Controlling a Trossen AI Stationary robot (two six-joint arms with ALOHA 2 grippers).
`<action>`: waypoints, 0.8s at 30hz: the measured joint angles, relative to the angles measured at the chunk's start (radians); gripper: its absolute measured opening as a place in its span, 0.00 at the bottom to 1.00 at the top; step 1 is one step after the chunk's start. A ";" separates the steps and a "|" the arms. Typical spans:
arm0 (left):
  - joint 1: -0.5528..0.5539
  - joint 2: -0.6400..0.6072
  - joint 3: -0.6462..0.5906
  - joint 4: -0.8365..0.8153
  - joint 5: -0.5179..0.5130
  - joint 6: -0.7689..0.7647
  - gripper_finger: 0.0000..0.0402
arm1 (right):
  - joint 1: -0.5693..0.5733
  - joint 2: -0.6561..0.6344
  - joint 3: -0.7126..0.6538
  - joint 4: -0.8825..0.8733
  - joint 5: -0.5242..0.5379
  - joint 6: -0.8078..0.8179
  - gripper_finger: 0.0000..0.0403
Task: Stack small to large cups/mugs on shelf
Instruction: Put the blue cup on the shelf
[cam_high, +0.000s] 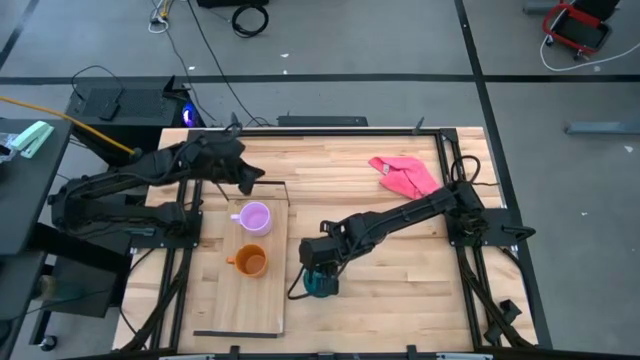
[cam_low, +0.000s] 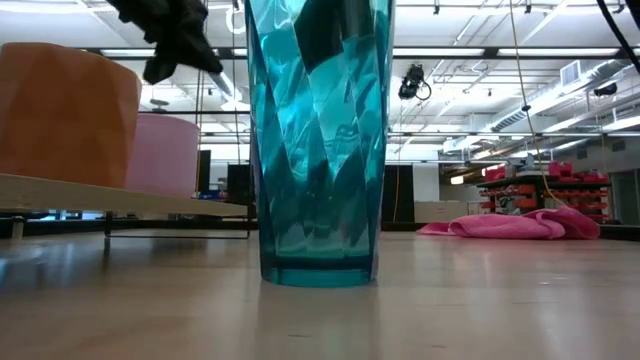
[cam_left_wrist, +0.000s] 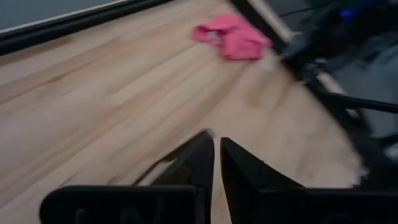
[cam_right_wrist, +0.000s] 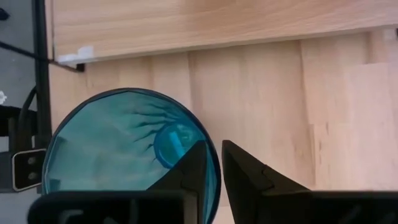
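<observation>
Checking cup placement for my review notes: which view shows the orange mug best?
The high view: the orange mug shows whole from above, handle included, standing on the shelf next to the lilac mug. The low view catches only its side at the picture's edge. Neither wrist view shows it.

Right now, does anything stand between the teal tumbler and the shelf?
Nothing visible does. The teal tumbler stands on the table just beside the shelf, whose near end is bare; the orange mug sits farther along.

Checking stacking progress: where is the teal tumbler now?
High view: teal tumbler stands on the tabletop beside the shelf, under the right gripper.
</observation>
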 joint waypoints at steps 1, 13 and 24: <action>-0.017 0.000 0.000 0.022 0.009 -0.001 0.09 | -0.005 0.000 0.000 0.000 0.000 0.004 0.15; -0.251 0.000 0.000 0.157 0.046 -0.069 0.16 | -0.058 -0.016 0.005 0.023 0.003 0.007 0.15; -0.464 0.129 0.001 0.306 0.035 -0.151 0.23 | -0.104 -0.112 0.009 0.040 0.009 -0.008 0.15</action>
